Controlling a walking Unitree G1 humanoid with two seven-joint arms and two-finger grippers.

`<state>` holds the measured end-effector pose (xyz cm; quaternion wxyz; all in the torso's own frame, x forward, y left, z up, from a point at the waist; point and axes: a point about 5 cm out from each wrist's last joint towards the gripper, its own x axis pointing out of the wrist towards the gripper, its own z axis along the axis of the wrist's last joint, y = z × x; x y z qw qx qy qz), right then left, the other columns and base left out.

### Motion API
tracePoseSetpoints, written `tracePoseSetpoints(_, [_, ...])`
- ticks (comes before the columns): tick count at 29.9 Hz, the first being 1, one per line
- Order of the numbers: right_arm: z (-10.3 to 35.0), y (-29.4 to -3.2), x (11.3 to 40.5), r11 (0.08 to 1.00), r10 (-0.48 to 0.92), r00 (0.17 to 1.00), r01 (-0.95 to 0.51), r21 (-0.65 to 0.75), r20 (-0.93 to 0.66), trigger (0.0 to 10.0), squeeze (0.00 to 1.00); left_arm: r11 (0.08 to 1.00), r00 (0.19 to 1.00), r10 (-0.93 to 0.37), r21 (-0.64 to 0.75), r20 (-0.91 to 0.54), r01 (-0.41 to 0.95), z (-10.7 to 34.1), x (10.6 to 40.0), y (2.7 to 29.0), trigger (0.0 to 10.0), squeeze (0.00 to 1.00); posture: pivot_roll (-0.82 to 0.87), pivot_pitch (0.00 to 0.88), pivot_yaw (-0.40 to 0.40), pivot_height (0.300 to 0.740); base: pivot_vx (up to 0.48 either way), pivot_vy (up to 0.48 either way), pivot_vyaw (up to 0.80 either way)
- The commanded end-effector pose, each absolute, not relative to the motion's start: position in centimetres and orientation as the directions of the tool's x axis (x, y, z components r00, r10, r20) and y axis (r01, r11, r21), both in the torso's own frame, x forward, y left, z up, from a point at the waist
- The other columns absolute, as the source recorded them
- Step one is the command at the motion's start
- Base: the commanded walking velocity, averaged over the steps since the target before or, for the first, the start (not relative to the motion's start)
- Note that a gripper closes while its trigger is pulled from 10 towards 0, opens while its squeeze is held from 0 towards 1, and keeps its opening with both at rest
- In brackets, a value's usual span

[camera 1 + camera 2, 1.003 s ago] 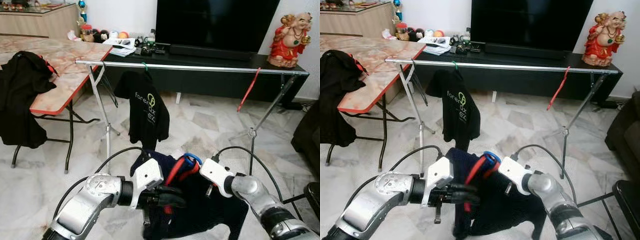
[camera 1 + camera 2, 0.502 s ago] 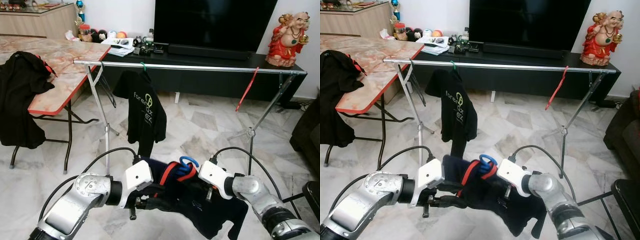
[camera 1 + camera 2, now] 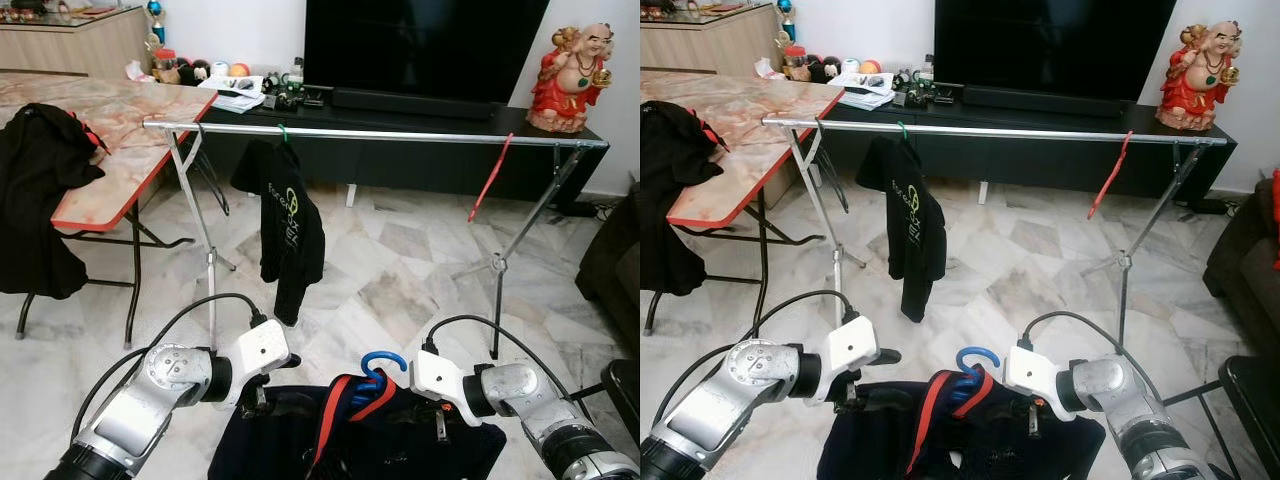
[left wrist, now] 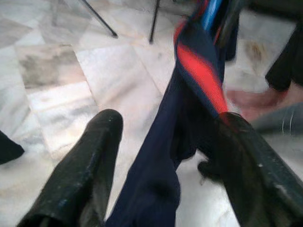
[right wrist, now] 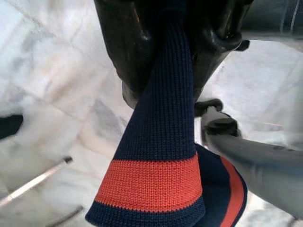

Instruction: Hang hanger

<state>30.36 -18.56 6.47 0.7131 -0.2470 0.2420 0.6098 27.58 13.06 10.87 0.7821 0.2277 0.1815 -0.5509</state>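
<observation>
Observed in the head views: a dark navy garment with a red-orange band (image 3: 345, 440) is stretched low across the bottom centre of the frame, carried on a blue hanger (image 3: 378, 366) whose hook stands up just above the fabric. The left gripper (image 3: 262, 393) sits at the garment's left shoulder, lower left of centre; in the left wrist view its two black fingers (image 4: 80, 175) are spread apart, with the navy cloth running through the gap between them and touching the one at the right of that picture. The right gripper (image 3: 440, 425) is at the garment's right shoulder, lower right of centre; the right wrist view shows its fingers (image 5: 128, 42) pressed together on the knitted navy fabric, pinching it. The silver clothes rail (image 3: 400, 134) spans the upper half of the frame, well apart from the held hanger. On the rail hang a black printed T-shirt (image 3: 290, 225) left of centre and a bare red hanger (image 3: 488, 182) toward the right. At left stands a marble-patterned table (image 3: 120, 120) with dark clothing (image 3: 35, 200) draped over its edge. A television (image 3: 420, 45) and a red figurine (image 3: 565, 65) occupy the cabinet behind.
</observation>
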Motion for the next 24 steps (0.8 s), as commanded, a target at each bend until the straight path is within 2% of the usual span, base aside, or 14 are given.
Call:
tracePoseSetpoints(1, [7.8,-18.5,30.9,0.118,0.779,0.152,-0.988,-0.097,-0.608,0.0,0.00,0.261,0.317,-0.759,0.180,-0.568,0.948,10.6,27.7,13.1,10.0,1.00,0.07,0.000,-0.075,0.740,0.000,0.000,0.00])
tracePoseSetpoints(2, [7.9,-18.4,30.9,0.107,0.785,0.142,-0.990,-0.094,-0.603,0.0,0.00,0.262,0.318,-0.743,0.182,-0.589,0.948,10.1,27.8,13.3,10.0,0.82,0.07,0.000,-0.075,0.740,0.000,0.000,0.00])
tracePoseSetpoints(3, [8.0,-18.3,30.8,0.097,0.789,0.131,-0.991,-0.088,-0.600,0.0,0.00,0.257,0.314,-0.737,0.181,-0.598,0.949,9.9,27.8,13.4,10.0,0.00,0.07,0.000,-0.073,0.740,0.000,0.000,0.00])
tracePoseSetpoints(6, [8.0,-18.1,30.5,0.049,0.793,0.081,-0.996,-0.069,-0.603,0.0,0.00,0.255,0.305,-0.746,0.170,-0.591,0.952,9.6,27.8,13.3,10.0,0.00,0.06,0.000,-0.071,0.740,0.000,0.000,0.00])
tracePoseSetpoints(10, [8.0,-17.9,30.3,0.025,0.801,0.058,-0.998,-0.064,-0.596,0.0,0.00,0.244,0.286,-0.775,0.152,-0.564,0.958,9.8,27.9,12.5,10.0,0.00,0.06,0.000,-0.067,0.740,0.000,0.000,0.00])
tracePoseSetpoints(18, [7.7,-17.3,30.3,0.028,0.796,0.071,-0.996,-0.081,-0.602,0.0,0.00,0.188,0.203,-0.838,0.081,-0.507,0.979,10.4,27.4,11.3,10.0,0.00,0.06,0.000,-0.066,0.740,0.000,0.000,0.00])
tracePoseSetpoints(24, [7.8,-16.2,30.4,0.019,0.813,0.068,-0.996,-0.092,-0.579,0.0,0.00,0.166,0.170,-0.860,0.052,-0.482,0.985,10.7,27.0,11.0,10.0,0.00,0.06,0.000,-0.065,0.740,0.000,0.000,0.00])
